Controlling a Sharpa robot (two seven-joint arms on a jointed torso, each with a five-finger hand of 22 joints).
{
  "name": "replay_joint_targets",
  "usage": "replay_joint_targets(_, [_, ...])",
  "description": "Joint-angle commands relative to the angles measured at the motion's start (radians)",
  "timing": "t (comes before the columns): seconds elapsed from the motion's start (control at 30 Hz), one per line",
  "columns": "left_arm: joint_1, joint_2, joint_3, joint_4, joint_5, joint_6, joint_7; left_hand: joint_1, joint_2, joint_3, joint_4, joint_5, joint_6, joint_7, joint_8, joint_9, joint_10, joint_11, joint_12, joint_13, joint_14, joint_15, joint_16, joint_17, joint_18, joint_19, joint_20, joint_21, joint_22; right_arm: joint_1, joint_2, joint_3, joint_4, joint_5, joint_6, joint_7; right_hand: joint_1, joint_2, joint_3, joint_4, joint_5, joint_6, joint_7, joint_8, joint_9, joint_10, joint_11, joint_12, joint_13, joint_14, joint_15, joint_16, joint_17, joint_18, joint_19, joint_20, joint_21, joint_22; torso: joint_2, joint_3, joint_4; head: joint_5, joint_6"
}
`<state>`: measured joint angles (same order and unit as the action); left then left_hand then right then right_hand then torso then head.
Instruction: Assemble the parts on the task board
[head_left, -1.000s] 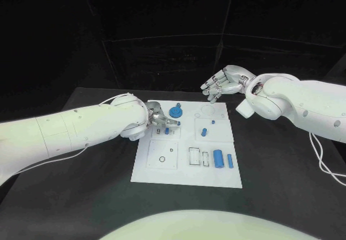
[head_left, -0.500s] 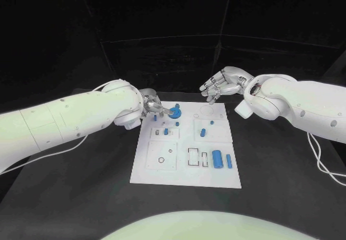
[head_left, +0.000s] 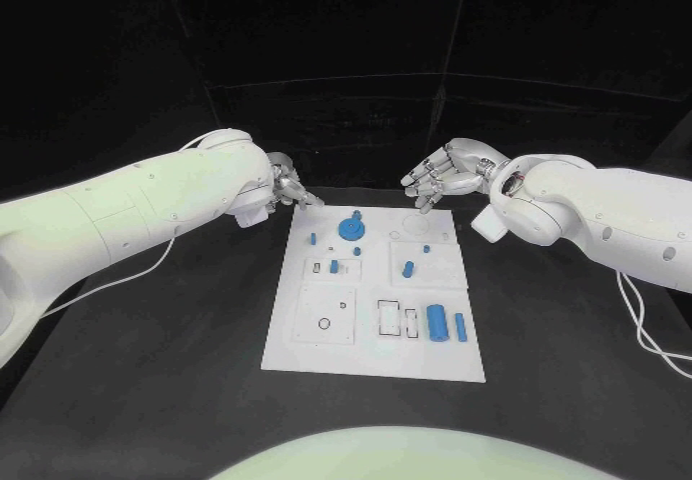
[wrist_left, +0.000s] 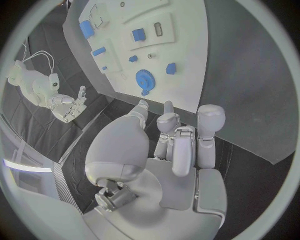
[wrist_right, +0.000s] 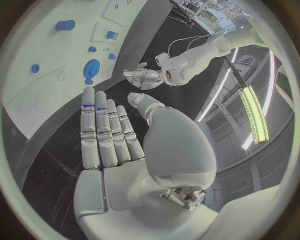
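Observation:
The white task board (head_left: 329, 345) lies in the middle of the black table. A blue gear (head_left: 351, 228) sits near its far edge, and it also shows in the left wrist view (wrist_left: 144, 79) and the right wrist view (wrist_right: 92, 67). Small blue parts (head_left: 335, 266) (head_left: 408, 267) lie mid-board. A blue cylinder (head_left: 437, 325) and a slimmer blue peg (head_left: 460, 324) lie on the near right. My left hand (head_left: 284, 185) hovers beyond the board's far left corner, fingers curled, holding nothing (wrist_left: 175, 150). My right hand (head_left: 440, 180) hangs over the far right edge, fingers together and empty (wrist_right: 119, 145).
Several outlined recesses (head_left: 392, 314) mark the board's near half, with a small ring (head_left: 325, 321) in the left square. Bare black table (head_left: 159, 350) surrounds the board. A dark wall stands behind the far table edge.
My left hand has drawn back from beside the blue gear to beyond the board's far left corner. The gear stays on the board. My right hand has barely moved.

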<state>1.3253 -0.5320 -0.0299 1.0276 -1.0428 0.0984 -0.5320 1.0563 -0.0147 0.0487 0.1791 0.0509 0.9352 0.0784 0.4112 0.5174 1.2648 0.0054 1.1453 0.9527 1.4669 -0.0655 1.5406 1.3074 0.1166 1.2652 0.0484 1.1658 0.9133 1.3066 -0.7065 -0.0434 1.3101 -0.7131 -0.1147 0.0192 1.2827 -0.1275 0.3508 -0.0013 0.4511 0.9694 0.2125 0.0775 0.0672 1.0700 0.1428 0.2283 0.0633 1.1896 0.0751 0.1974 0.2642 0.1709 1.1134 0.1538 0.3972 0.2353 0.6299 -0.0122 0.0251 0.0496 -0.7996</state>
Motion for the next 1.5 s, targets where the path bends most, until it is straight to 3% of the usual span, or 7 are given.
replay_joint_targets(0.03, [0.002, 0.020, -0.007, -0.041, -0.025, 0.104, 0.039, 0.013, 0.002, -0.017, 0.004, -0.001, 0.015, -0.003, 0.015, 0.002, -0.002, -0.004, 0.006, 0.006, 0.089, 0.004, 0.001, 0.200, 0.012, 0.004, 0.001, 0.004, 0.007, 0.002, 0.000, 0.000, -0.002, 0.005, 0.004, 0.012, 0.002, 0.006, 0.001, 0.002, 0.004, -0.007, -0.002, 0.001, 0.002, -0.008, -0.002, 0.006, 0.001, -0.008, 0.000, 0.002, -0.002, 0.005, 0.003, 0.006, -0.006, -0.001, 0.001, -0.0002, -0.0011, 0.000, 0.000])
replay_joint_targets(0.1, [0.002, 0.034, -0.016, -0.063, -0.029, 0.126, 0.038, 0.015, 0.006, -0.024, 0.007, -0.001, 0.019, -0.004, 0.021, 0.003, 0.002, -0.005, 0.012, 0.012, 0.090, 0.003, 0.003, 0.205, 0.011, 0.008, 0.001, 0.008, 0.016, 0.002, 0.001, 0.000, -0.002, 0.005, 0.003, 0.011, 0.002, 0.006, 0.001, 0.002, 0.004, -0.007, -0.002, 0.001, 0.002, -0.008, -0.002, 0.006, 0.001, -0.008, 0.000, 0.002, -0.002, 0.005, 0.003, 0.006, -0.006, -0.001, 0.002, 0.0009, -0.0020, 0.002, 0.002])
replay_joint_targets(0.3, [0.000, 0.064, -0.038, -0.109, -0.034, 0.165, 0.036, 0.004, 0.017, -0.055, 0.029, -0.001, 0.021, -0.008, 0.038, 0.007, 0.008, -0.008, 0.023, 0.022, 0.092, 0.000, 0.008, 0.214, 0.008, 0.018, -0.002, 0.016, 0.029, 0.002, 0.004, 0.000, -0.005, 0.005, -0.003, 0.005, -0.002, 0.010, 0.000, 0.007, 0.004, -0.007, -0.002, 0.002, 0.002, -0.009, -0.001, 0.008, 0.001, -0.008, 0.001, 0.004, -0.003, 0.006, 0.005, 0.008, -0.008, -0.002, 0.002, -0.0004, -0.0024, 0.007, 0.001])
replay_joint_targets(0.5, [-0.004, 0.082, -0.050, -0.135, -0.035, 0.205, 0.044, -0.006, 0.027, -0.085, 0.051, -0.001, 0.026, -0.012, 0.054, 0.014, 0.014, -0.012, 0.033, 0.030, 0.094, -0.002, 0.012, 0.222, 0.006, 0.025, -0.004, 0.023, 0.041, 0.002, 0.005, 0.000, -0.005, 0.003, -0.007, 0.005, -0.002, 0.010, 0.000, 0.007, 0.004, -0.007, -0.002, 0.002, 0.002, -0.009, -0.001, 0.008, 0.001, -0.009, 0.001, 0.004, -0.003, 0.006, 0.005, 0.008, -0.008, -0.003, 0.002, 0.0003, -0.0029, 0.012, -0.001])
replay_joint_targets(1.1, [-0.014, 0.117, -0.058, -0.181, -0.035, 0.257, 0.063, 0.033, 0.048, -0.103, 0.044, -0.001, 0.031, -0.019, 0.075, 0.024, 0.009, -0.017, 0.031, 0.023, 0.094, -0.007, 0.012, 0.222, 0.006, 0.024, -0.008, 0.021, 0.041, 0.002, 0.013, 0.000, -0.009, 0.002, -0.006, 0.004, -0.003, 0.010, 0.000, 0.008, 0.004, -0.007, -0.002, 0.003, 0.002, -0.009, -0.001, 0.009, 0.001, -0.009, 0.001, 0.004, -0.003, 0.006, 0.005, 0.008, -0.009, -0.003, 0.001, -0.0006, -0.0008, 0.015, -0.002])
replay_joint_targets(1.5, [-0.021, 0.140, -0.059, -0.199, -0.035, 0.241, 0.051, 0.063, 0.073, -0.100, 0.033, -0.001, 0.026, -0.019, 0.080, 0.027, 0.007, -0.017, 0.031, 0.022, 0.094, -0.007, 0.011, 0.221, 0.006, 0.024, -0.009, 0.020, 0.041, 0.002, 0.014, 0.000, -0.008, 0.002, -0.011, 0.007, -0.005, 0.011, -0.001, 0.010, 0.004, -0.008, -0.002, 0.003, 0.002, -0.010, -0.001, 0.010, 0.001, -0.009, 0.001, 0.005, -0.004, 0.006, 0.005, 0.008, -0.011, -0.004, 0.001, -0.0006, -0.0016, 0.017, -0.003])
